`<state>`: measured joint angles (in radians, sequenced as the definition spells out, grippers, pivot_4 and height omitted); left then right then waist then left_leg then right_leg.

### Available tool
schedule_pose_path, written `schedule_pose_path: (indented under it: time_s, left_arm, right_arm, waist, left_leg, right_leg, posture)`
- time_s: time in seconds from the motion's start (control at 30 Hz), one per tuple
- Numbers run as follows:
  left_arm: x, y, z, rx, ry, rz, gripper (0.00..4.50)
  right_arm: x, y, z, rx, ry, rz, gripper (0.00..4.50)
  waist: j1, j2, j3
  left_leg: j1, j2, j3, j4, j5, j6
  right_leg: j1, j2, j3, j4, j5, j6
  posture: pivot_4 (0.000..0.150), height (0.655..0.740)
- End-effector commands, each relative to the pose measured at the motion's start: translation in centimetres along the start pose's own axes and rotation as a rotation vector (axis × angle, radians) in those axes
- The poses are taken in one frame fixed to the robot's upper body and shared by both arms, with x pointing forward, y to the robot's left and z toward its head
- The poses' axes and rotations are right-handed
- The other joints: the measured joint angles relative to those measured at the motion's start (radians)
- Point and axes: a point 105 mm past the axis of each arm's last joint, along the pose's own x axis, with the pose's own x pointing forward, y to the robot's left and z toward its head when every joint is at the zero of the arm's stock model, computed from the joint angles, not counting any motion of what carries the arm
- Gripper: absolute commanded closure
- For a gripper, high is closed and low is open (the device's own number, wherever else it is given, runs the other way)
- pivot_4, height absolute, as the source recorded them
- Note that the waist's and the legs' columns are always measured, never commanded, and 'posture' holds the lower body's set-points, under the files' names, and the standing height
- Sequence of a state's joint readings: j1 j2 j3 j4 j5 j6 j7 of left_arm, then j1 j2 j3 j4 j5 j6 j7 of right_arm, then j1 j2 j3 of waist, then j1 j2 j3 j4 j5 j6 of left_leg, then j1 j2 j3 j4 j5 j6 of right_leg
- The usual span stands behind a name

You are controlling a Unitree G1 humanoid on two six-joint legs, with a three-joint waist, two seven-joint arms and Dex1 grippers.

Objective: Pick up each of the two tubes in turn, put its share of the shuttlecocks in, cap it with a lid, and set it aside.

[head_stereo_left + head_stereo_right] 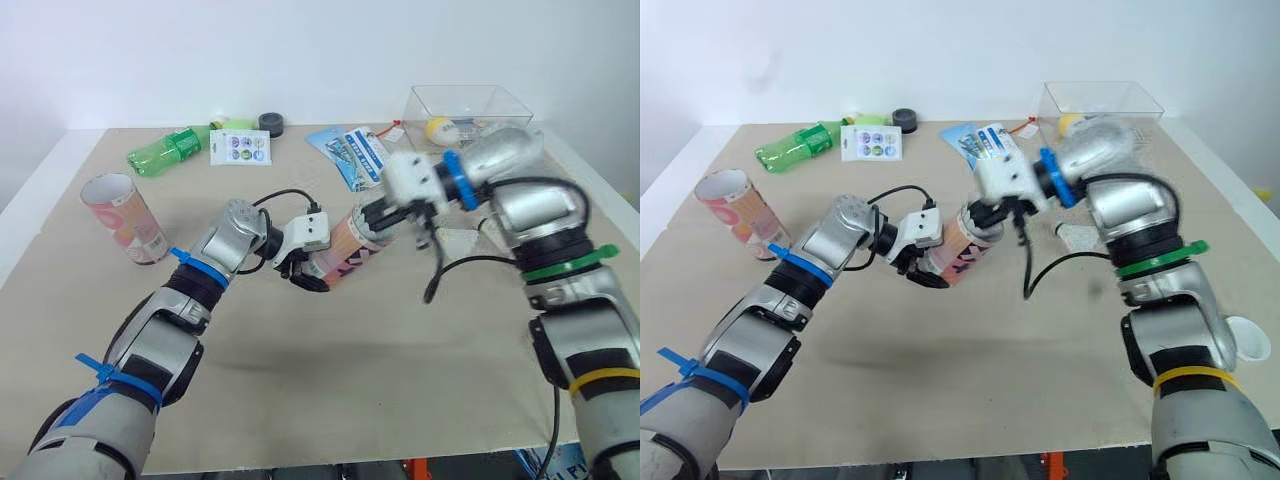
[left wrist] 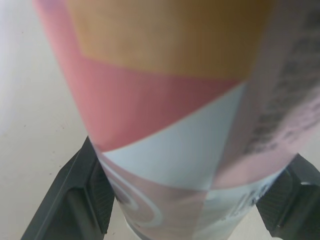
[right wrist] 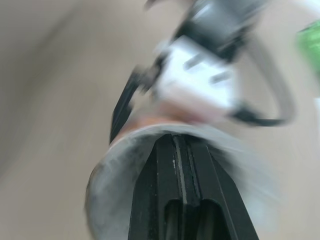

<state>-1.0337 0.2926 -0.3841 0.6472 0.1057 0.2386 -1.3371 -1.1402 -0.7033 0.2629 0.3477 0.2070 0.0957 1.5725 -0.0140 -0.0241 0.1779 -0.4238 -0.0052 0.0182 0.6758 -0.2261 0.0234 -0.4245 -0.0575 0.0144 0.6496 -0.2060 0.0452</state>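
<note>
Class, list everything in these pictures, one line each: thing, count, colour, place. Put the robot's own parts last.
Table: 1, beige, under everything.
Tubes: 2, pink-patterned; standing tube at the left, held tube tilted over the middle.
Bottle: 1, green, lying far left.
Card: 1, white with coloured dots, beside the bottle.
Round object: 1, dark grey, far edge.
Packets: seemingly 2, blue-and-white, far middle.
Box: 1, clear, far right; yellow ball inside.
Left gripper: 1, black, shut on the held tube.
Right gripper: 1, black, shut, at that tube's open end.

I identify a test lab: bare white wall (image 1: 320,50) behind the counter (image 1: 330,400), green bottle (image 1: 165,150) and clear box (image 1: 470,105) at its far edge.
</note>
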Motion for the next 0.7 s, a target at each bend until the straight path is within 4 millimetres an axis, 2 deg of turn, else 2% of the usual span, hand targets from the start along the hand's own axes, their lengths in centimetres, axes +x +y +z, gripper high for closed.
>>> schedule_pose_path:
  time_s: [0.03, 0.07, 0.17, 0.27, 0.47, 0.57, 0.7]
  left_arm:
    - [0.9, -0.2, 0.3, 0.026, 0.000, -0.003, 1.21]
    - [1.0, -0.1, 0.3, 0.028, -0.004, 0.008, 1.21]
    - [1.2, 0.0, 0.3, 0.023, -0.021, 0.022, 1.21]
    - [1.3, -0.4, 0.2, 0.025, -0.026, -0.001, 1.21]
    - [1.5, -0.8, 0.3, 0.043, -0.022, -0.022, 1.21]
    - [1.5, -0.9, 0.4, 0.062, -0.012, -0.031, 1.21]
    - [1.8, -0.7, 1.4, 0.062, -0.085, -0.007, 1.21]
  right_arm:
    - [-4.1, -0.6, 2.4, 0.011, -0.096, -0.107, 4.46]
    - [-4.9, -0.3, 2.0, 0.039, -0.093, -0.132, 4.46]
    - [-5.2, 1.0, 1.4, 0.062, -0.096, -0.134, 4.46]
    - [-3.7, 2.3, 1.7, 0.068, -0.121, -0.101, 4.46]
    - [-2.3, 2.2, 1.3, 0.037, -0.094, -0.099, 4.46]
    - [-2.5, 2.5, -0.2, 0.047, -0.027, -0.084, 4.46]
    - [-3.8, 2.5, -0.9, 0.141, -0.101, -0.149, 4.46]
  waist:
    - [0.002, 0.000, 0.000]
    - [0.008, 0.000, 0.000]
    - [0.021, 0.000, 0.000]
    - [0.021, 0.000, 0.000]
    - [0.022, 0.000, 0.000]
    - [0.022, 0.000, 0.000]
    - [0.022, 0.000, 0.000]
  left_leg:
    - [0.000, -0.001, 0.000, 0.000, 0.000, 0.000]
    - [0.000, -0.001, 0.000, 0.000, 0.000, 0.000]
    - [0.000, -0.001, -0.001, 0.000, 0.000, 0.000]
    - [0.000, -0.001, 0.001, 0.000, 0.000, 0.001]
    - [0.000, -0.001, 0.000, 0.001, 0.002, 0.002]
    - [0.000, -0.001, 0.001, 0.001, 0.002, 0.002]
    - [-0.001, -0.001, 0.001, 0.000, 0.002, 0.002]
  right_leg:
    - [0.000, -0.001, 0.000, 0.000, 0.000, 0.000]
    - [0.000, -0.001, 0.000, 0.000, 0.000, 0.000]
    - [0.002, -0.001, -0.001, -0.002, 0.000, 0.001]
    - [0.001, -0.001, 0.001, -0.002, 0.001, 0.001]
    - [0.001, 0.000, 0.000, -0.001, 0.002, 0.001]
    - [0.001, 0.000, 0.000, -0.002, 0.002, 0.002]
    - [0.001, -0.001, 0.000, -0.003, 0.001, 0.003]
  posture:
    - [0.150, 0.7400]
    - [0.150, 0.7400]
    - [0.150, 0.7400]
    - [0.150, 0.7400]
    - [0.150, 0.7400]
    - [0.150, 0.7400]
    - [0.150, 0.7400]
